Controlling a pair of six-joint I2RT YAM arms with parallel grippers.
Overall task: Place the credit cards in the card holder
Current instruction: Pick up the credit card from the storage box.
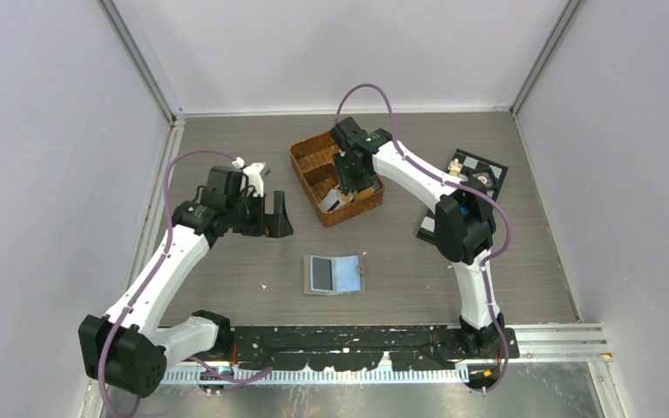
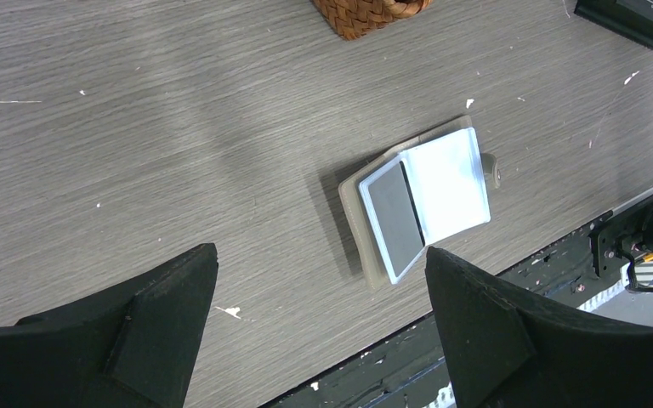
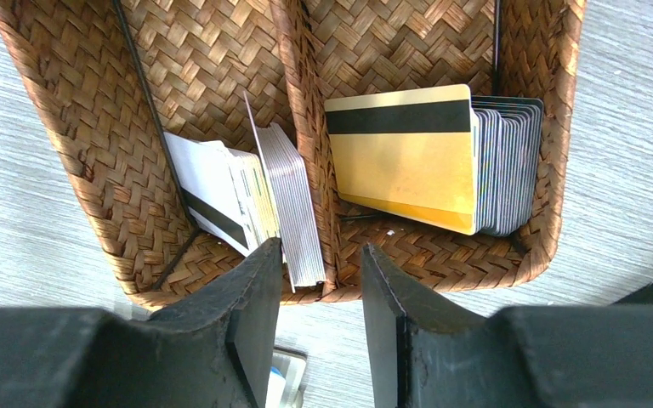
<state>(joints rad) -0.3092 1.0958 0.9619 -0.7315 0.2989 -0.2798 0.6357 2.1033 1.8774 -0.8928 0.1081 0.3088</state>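
Credit cards (image 3: 408,166) stand on edge in two compartments of the wicker basket (image 3: 76,127), directly below the right hand (image 3: 320,251). Its fingers are parted, straddling the divider and the end of the grey stack; contact is unclear. The card holder (image 2: 417,204) lies unfolded on the tabletop (image 2: 136,127) below the left hand (image 2: 321,255), whose fingers are spread wide. The sleeve contents are indistinct.

cards (image 3: 400,170) in basket (image 3: 76,127), card holder (image 1: 333,274) before basket

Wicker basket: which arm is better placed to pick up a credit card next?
Right: the right gripper hangs over the wicker basket, jaws open above the credit cards; the left gripper hovers nearer the card holder.
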